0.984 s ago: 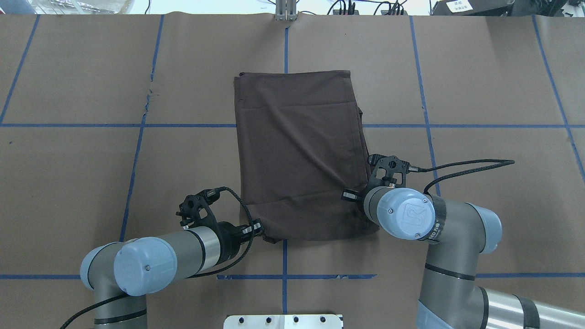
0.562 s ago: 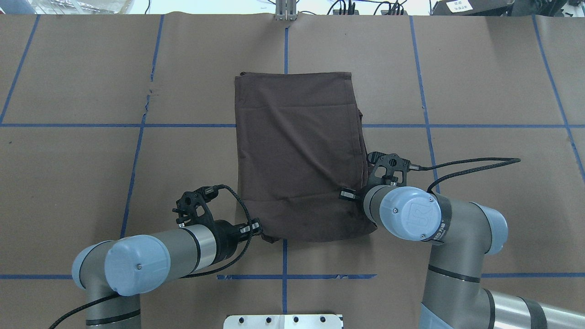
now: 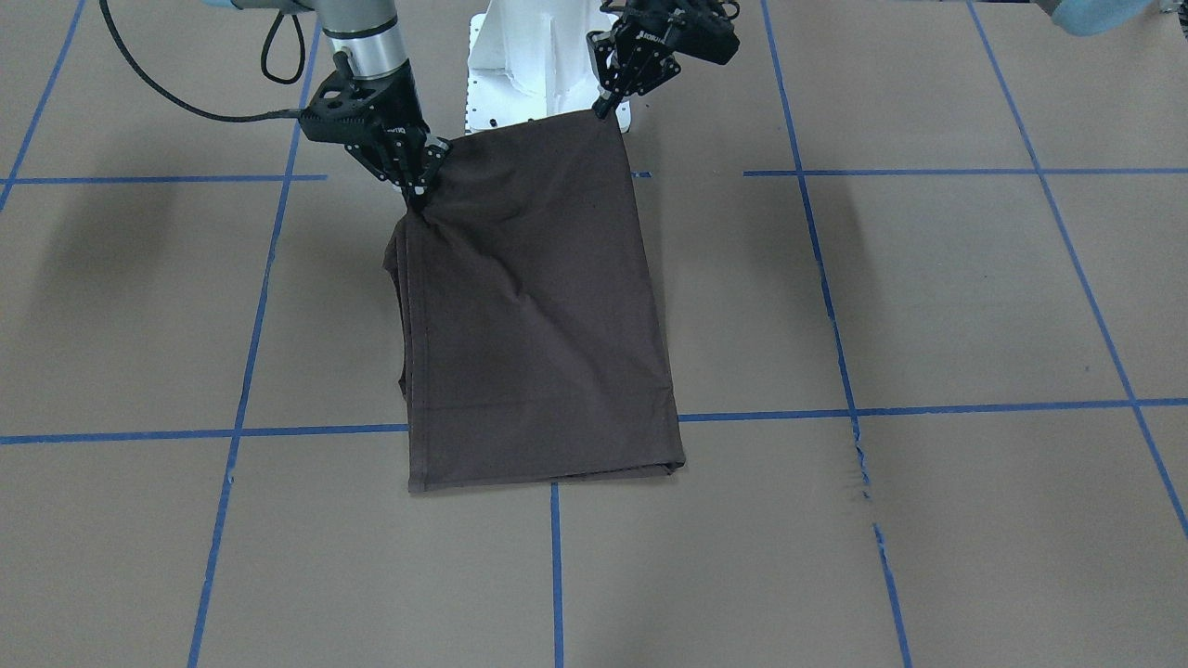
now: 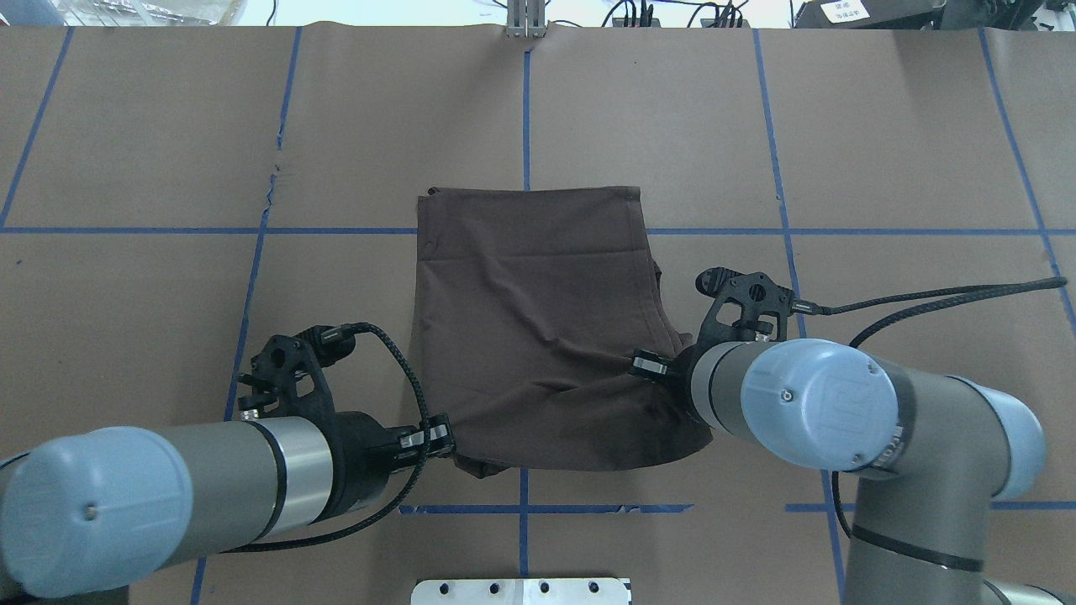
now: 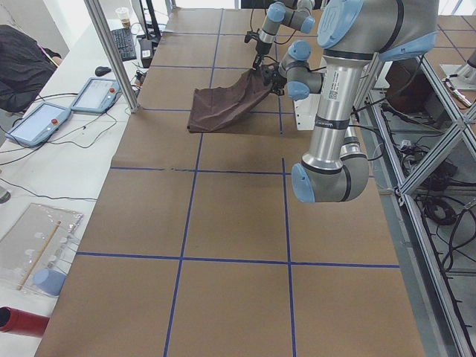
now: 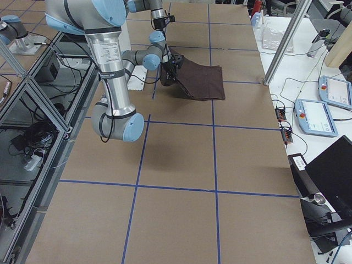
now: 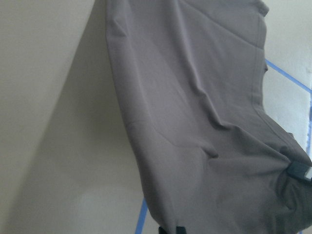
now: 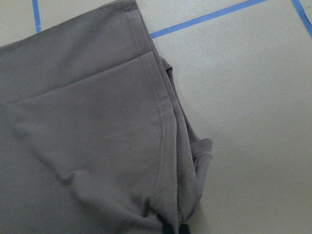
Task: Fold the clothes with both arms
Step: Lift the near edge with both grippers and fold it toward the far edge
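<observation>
Dark brown-grey short-sleeved T-shirt (image 4: 538, 319), folded into a long rectangle, sits dead centre on the brown paper-covered table with its blue tape grid (image 4: 126, 126). Both arms have it! Down at the shirt's 7 o'clock corner in the overhead view, the black two-finger left gripper (image 4: 452, 443) is pinched tight on the fabric, jaws closed with cloth between them. Over at 4 o'clock, the black two-finger right gripper (image 3: 415, 195) is clamped on the other near corner, fingers drawn together and the cloth puckering into creases around the bite. From the front-facing camera the left gripper (image 3: 603, 104) shows at 1 o'clock of the shirt (image 3: 529, 315), just in front of the white bolted pedestal base (image 3: 520, 65). The near edge is lifted off the paper and sags between the two grips, while the far hem at 12 o'clock lies flat on the table. Layered side edges show along the shirt's 3 o'clock side. On the white side bench, at 8 o'clock in the left-end view, a clear plastic tray (image 5: 33, 245) holds a thin stick; the rest of its contents I cannot tell.
</observation>
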Controlling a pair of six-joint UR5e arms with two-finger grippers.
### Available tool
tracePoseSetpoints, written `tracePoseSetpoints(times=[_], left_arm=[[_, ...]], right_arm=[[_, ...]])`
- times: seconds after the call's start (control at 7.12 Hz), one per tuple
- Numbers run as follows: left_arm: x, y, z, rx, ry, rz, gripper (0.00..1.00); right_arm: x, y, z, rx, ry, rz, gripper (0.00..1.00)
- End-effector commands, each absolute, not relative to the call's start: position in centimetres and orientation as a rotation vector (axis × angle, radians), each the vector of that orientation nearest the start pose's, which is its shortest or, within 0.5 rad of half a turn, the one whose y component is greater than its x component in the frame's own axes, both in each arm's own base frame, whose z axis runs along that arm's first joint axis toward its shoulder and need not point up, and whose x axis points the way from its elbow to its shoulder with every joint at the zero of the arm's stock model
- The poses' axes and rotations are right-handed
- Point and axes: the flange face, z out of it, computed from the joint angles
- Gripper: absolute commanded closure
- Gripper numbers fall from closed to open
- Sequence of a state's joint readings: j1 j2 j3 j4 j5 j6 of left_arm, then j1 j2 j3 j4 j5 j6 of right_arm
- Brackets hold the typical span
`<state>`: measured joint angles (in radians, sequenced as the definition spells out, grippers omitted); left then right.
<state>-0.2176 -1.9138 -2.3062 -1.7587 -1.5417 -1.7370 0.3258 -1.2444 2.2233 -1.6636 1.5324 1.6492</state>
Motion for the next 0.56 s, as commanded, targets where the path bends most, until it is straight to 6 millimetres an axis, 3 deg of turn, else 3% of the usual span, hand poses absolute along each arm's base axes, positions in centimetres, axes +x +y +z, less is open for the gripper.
tracePoseSetpoints(times=[0.0,0.28,0.42], left_arm=[[37.2,-21.4,13.1,0.015,1.229,-0.326,1.00],[41.6,-23.3,15.5,0.051,1.129,-0.321,1.00],[42.7,-25.4,15.4,0.092,1.111,-0.317,1.00]], right_arm=[[-39.0,-25.2,19.4,0.102,-0.848,0.379,1.00],[-45.3,-27.1,21.0,0.113,-0.765,0.376,1.00],[-46.2,-28.9,21.7,0.133,-0.769,0.398,1.00]])
